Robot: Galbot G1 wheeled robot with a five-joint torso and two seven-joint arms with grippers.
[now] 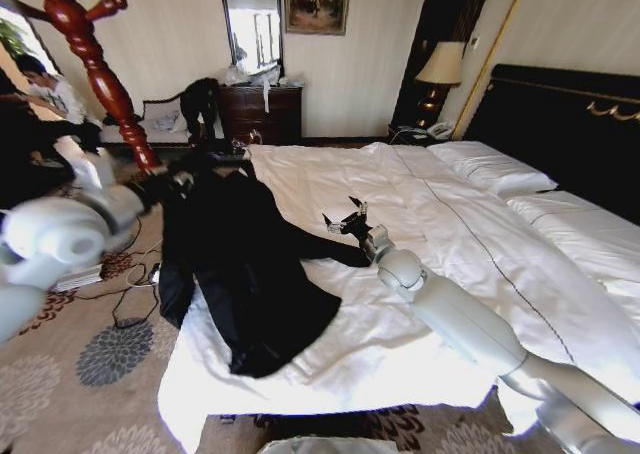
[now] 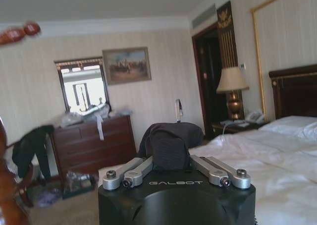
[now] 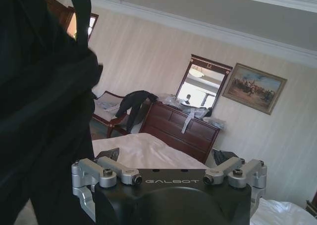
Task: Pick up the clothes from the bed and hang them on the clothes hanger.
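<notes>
The left hand (image 1: 178, 181), clenched on the collar end of the coat (image 1: 250, 269), is seen beside the coat stand (image 1: 95, 69), while the coat's length hangs over the bed (image 1: 440, 224) toward the released right hand (image 1: 345, 219).

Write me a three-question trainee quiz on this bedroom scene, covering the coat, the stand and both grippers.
1. True or false: the long black soft-fabric coat already hangs on the glossy red-brown turned wooden coat stand.
2. Which gripper has its jaws closed on the coat's fabric? A) left B) right C) neither
3. Fill in: the right gripper, jaws open, hovers over the wide white-linen bed beside the end of the coat's ____.

Key:
1. False. The coat hangs from the left gripper over the bed.
2. A. The left gripper holds bunched fabric near the stand.
3. sleeve
</notes>
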